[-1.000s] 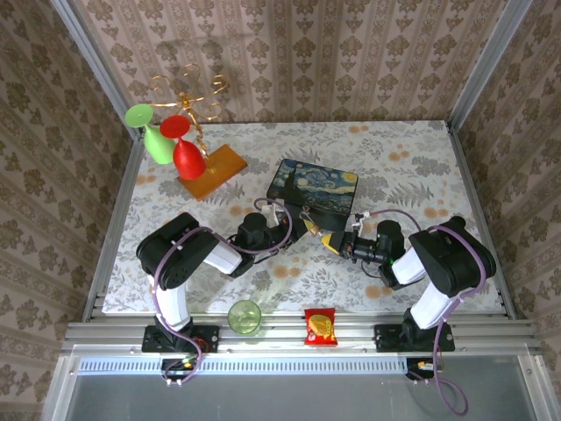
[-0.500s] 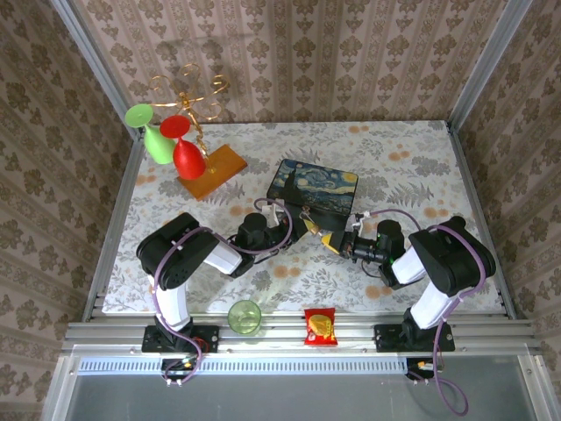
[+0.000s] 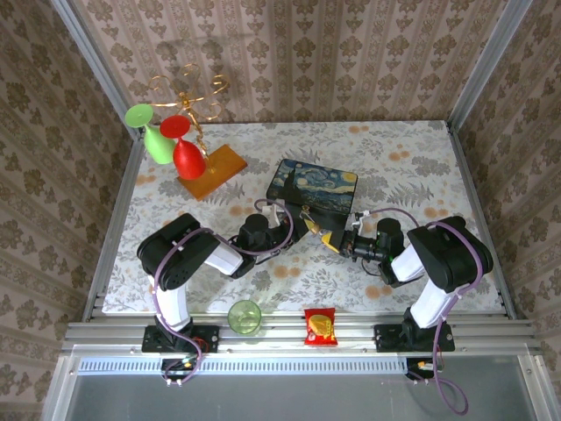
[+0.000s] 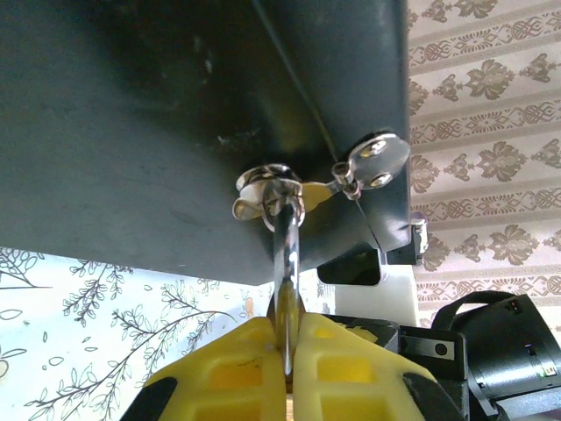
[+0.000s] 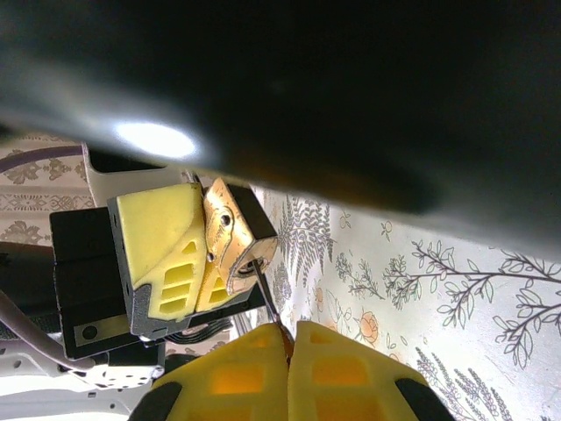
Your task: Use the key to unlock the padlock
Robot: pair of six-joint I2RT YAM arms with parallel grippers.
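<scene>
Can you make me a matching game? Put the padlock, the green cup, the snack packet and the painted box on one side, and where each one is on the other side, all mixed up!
Things:
1. padlock
2. green cup
3. snack packet
4. painted box

Places:
A. at the near edge of the table, right of the cup
B. around the middle of the table
C. pinched between the left arm's yellow fingers
D. at the table's near edge, left of the packet

Pairs: 1-C, 2-D, 3-A, 4-B
</scene>
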